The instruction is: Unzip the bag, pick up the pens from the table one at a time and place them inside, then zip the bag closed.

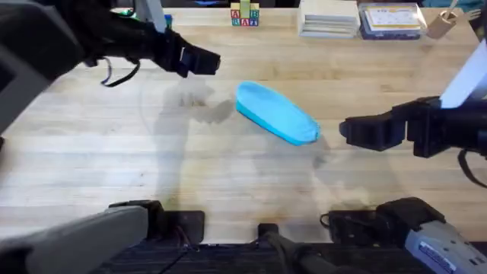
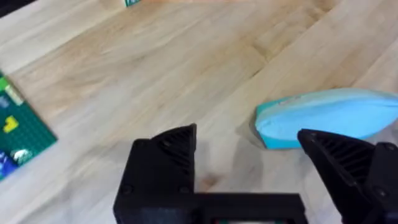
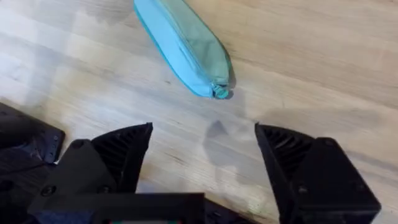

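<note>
The bag [image 1: 275, 113] is a light-blue fabric pouch lying slantwise in the middle of the table [image 1: 228, 183], its zipper looking closed; it also shows as the bag [image 2: 326, 117] and the bag [image 3: 183, 45]. My left gripper [image 1: 207, 62] hovers to the pouch's upper left, apart from it, and my left gripper [image 2: 249, 149] is open and empty. To the right of the pouch's near end, my right gripper [image 1: 346, 131] points toward it; my right gripper [image 3: 204, 146] stands open with nothing in it. The pens are out of view.
At the table's far edge stand lettered blocks [image 1: 245, 14], a stack of pale trays [image 1: 329, 18] and a clear box with blue contents [image 1: 389, 20]. A green baseplate [image 2: 15, 130] lies on the wood near the left arm.
</note>
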`<action>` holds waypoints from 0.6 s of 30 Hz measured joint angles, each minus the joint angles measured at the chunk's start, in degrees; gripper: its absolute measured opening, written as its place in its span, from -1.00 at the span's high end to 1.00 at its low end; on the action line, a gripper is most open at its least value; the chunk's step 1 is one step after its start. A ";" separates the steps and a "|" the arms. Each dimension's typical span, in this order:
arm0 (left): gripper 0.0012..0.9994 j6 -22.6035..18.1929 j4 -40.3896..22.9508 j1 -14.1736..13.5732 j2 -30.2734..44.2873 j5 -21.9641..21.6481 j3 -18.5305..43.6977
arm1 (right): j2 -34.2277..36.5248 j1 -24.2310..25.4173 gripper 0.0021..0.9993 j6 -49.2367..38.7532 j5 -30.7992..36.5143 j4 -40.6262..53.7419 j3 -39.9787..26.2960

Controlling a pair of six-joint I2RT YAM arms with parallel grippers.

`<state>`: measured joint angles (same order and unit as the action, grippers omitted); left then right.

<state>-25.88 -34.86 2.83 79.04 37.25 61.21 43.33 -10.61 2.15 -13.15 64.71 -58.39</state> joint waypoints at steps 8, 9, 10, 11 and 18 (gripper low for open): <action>-0.99 0.01 -14.01 -0.02 -11.81 -4.23 0.00 | 0.00 0.00 -1.00 0.00 0.00 0.00 0.00; -0.99 0.01 -15.69 -0.07 -12.85 -4.38 0.00 | 0.00 0.00 -1.00 0.00 0.00 0.00 0.00; -0.99 0.00 -17.95 -0.22 -14.04 -4.55 0.00 | 0.01 0.00 -1.00 0.00 0.00 0.00 0.00; -0.99 0.00 -19.90 -0.44 -14.95 -4.77 0.00 | 0.00 0.00 -1.00 0.00 0.00 0.00 0.00; -0.99 0.84 -29.76 -3.34 -19.60 -8.48 0.00 | 0.00 0.00 -1.00 0.46 0.00 1.29 -0.02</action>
